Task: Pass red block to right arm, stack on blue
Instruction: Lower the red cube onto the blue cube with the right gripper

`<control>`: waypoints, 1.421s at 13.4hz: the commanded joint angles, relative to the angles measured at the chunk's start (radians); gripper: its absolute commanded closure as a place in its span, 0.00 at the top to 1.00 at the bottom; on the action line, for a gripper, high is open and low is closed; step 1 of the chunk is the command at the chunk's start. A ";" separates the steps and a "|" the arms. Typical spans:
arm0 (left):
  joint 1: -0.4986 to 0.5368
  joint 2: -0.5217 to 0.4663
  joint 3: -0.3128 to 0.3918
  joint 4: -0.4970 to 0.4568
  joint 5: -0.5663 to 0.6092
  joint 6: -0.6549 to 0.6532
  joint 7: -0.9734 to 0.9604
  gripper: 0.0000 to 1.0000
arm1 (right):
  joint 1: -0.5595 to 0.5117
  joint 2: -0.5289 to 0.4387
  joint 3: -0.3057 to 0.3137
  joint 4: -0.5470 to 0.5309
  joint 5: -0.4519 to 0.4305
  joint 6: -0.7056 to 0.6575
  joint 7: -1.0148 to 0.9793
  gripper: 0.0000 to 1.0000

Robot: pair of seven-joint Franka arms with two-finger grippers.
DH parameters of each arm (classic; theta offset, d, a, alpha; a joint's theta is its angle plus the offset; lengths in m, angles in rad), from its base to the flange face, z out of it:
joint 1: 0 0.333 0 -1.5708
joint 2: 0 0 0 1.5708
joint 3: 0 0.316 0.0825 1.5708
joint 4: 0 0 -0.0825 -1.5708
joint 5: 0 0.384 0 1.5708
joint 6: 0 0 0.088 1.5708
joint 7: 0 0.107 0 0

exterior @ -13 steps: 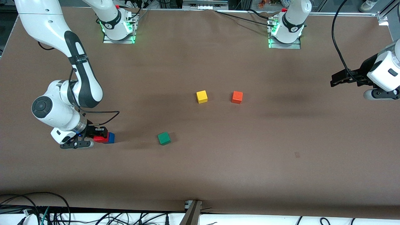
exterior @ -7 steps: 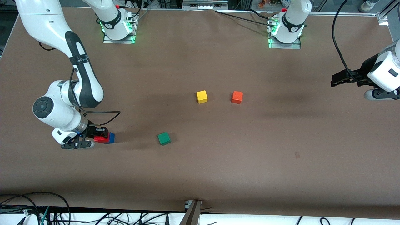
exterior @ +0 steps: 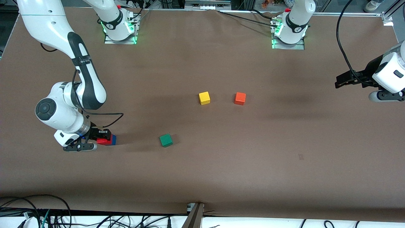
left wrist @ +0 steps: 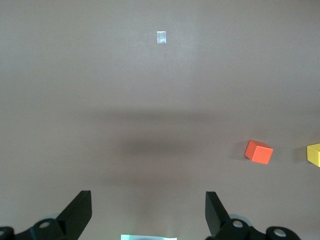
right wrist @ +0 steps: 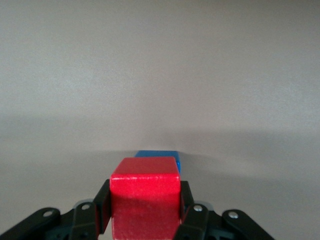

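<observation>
In the front view, the right gripper (exterior: pixel 102 138) is seen low at the right arm's end of the brown desk (exterior: pixel 202 164), closed on the red block (exterior: pixel 102 141), which is held over the blue cube (exterior: pixel 113 139); whether the two cubes touch cannot be told from here. A green cube (exterior: pixel 166 140) lies beside them toward the middle of the desk, well apart, and a yellow cube (exterior: pixel 204 98) and an orange cube (exterior: pixel 240 98) sit near each other farther from the camera; none of these is placed between the gripper and the blue cube. The left gripper (exterior: pixel 341 80) is held waiting in the air over the left arm's end of the desk. In the left wrist view, the left gripper (left wrist: pixel 148 212) is shown wide open with nothing between its fingers (left wrist: pixel 79 212), and the orange cube (left wrist: pixel 259 152) and an edge of the yellow cube (left wrist: pixel 314 154) are seen on the desk below. In the right wrist view, the red block (right wrist: pixel 145 197) is clamped between the fingers (right wrist: pixel 186 200) of the right gripper (right wrist: pixel 145 205), with the blue cube (right wrist: pixel 159 157) partly hidden by it.
</observation>
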State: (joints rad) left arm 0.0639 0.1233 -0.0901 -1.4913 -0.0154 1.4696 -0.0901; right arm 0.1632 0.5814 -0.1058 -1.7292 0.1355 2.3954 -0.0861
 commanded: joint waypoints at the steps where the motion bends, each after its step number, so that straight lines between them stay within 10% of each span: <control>1: 0.004 0.009 0.000 0.022 -0.009 -0.005 -0.005 1.00 | 0.001 0.012 0.002 0.025 -0.022 -0.007 0.026 0.03; 19: 0.017 0.010 0.000 0.022 -0.020 -0.005 -0.005 1.00 | 0.009 0.012 -0.015 0.025 -0.051 -0.050 0.062 0.03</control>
State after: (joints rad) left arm 0.0755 0.1251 -0.0901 -1.4913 -0.0158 1.4696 -0.0902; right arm 0.1641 0.5821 -0.1110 -1.7227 0.1099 2.3668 -0.0439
